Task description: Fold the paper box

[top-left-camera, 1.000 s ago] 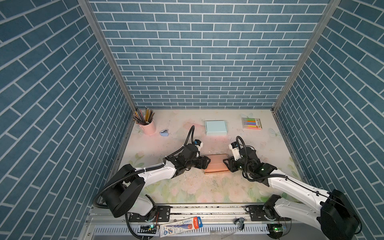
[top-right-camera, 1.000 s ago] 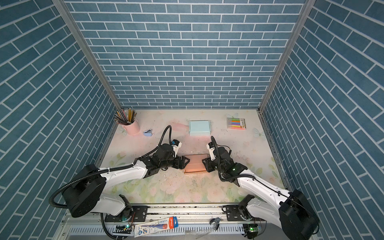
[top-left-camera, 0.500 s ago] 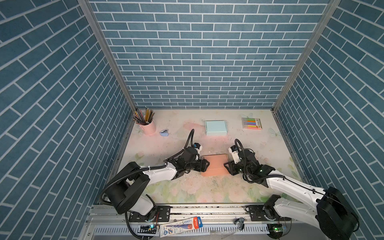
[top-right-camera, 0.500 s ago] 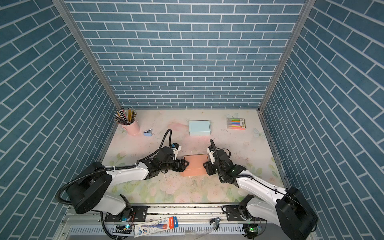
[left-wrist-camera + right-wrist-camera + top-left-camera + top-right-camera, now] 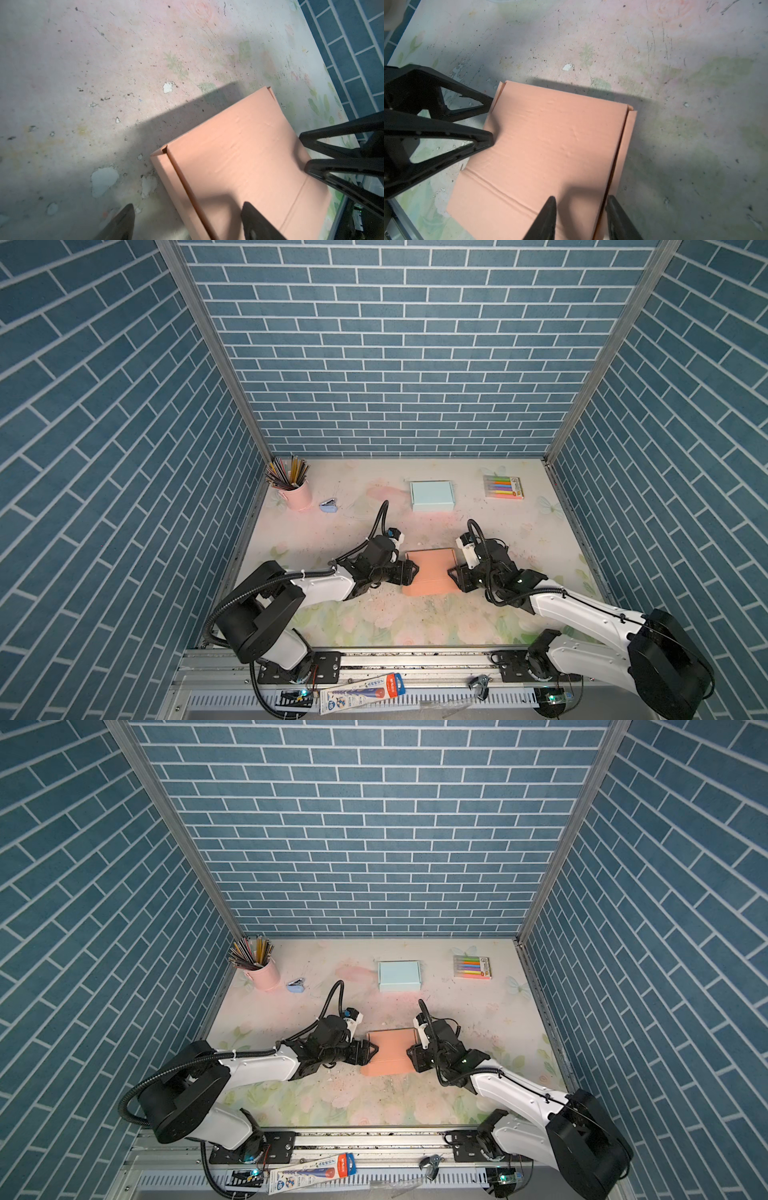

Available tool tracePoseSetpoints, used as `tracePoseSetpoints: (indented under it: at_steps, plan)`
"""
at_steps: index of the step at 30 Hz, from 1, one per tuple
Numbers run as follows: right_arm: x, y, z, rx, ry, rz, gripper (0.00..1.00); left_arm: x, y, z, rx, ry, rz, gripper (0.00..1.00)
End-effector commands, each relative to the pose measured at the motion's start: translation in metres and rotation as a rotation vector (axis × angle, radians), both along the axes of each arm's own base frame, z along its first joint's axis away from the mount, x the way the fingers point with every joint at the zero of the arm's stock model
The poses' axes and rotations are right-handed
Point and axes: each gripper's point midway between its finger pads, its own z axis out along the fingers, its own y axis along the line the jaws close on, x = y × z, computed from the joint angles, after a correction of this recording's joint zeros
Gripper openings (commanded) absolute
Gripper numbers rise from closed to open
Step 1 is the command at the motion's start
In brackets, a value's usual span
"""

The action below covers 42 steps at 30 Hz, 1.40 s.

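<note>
1. The salmon paper box (image 5: 430,576) (image 5: 388,1054) lies flat with its lid down on the bench (image 5: 332,626). It is on the camera side of the light-blue box (image 5: 431,493), well apart from it.
2. The left tool (image 5: 411,572) stands at the paper box's left edge with its jaws wide. In its own wrist view, the left tool (image 5: 187,204) has one fingertip over the lid and the other over bare bench.
3. The right tool (image 5: 453,576) is at the right edge with a narrower gap. In its wrist view, the right tool (image 5: 581,199) straddles the side seam. It does not look pinched, though I cannot tell whether a pad touches the card.
4. Only the wrist views show these details of the paper box (image 5: 550,145):
   - the tuck seams
   - the notched far corners
   - a crease across the lid
   - small dents
   - chipped patches in the bench surface around it
5. Only the top views show these other things:
   - the pink pencil cup (image 5: 300,494), left of the light-blue box
   - the marker pack (image 5: 503,487), to the right of the light-blue box
   - a red-and-blue packet (image 5: 363,691) on the front rail
6. The marker pack and the packet both carry print, but it is too small to read.
</note>
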Motion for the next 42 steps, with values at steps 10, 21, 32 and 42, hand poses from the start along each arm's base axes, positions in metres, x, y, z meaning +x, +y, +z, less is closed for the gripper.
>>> tracePoseSetpoints:
  at_steps: [10,21,32,42]
  plan:
    - [-0.005,-0.006,-0.011,-0.028,0.044,-0.012,0.41,-0.002,0.006,-0.016,0.026,0.022,0.016,0.81]
    - [-0.004,-0.008,-0.008,-0.051,0.037,-0.016,0.39,-0.001,0.006,-0.022,0.033,0.031,0.017,0.81]
    - [-0.003,-0.009,0.018,-0.035,-0.002,-0.036,0.43,0.004,-0.001,-0.008,0.002,0.013,0.011,0.82]
    - [-0.015,-0.016,0.018,-0.025,0.051,-0.053,0.46,0.004,0.009,0.02,-0.002,-0.031,0.04,0.86]
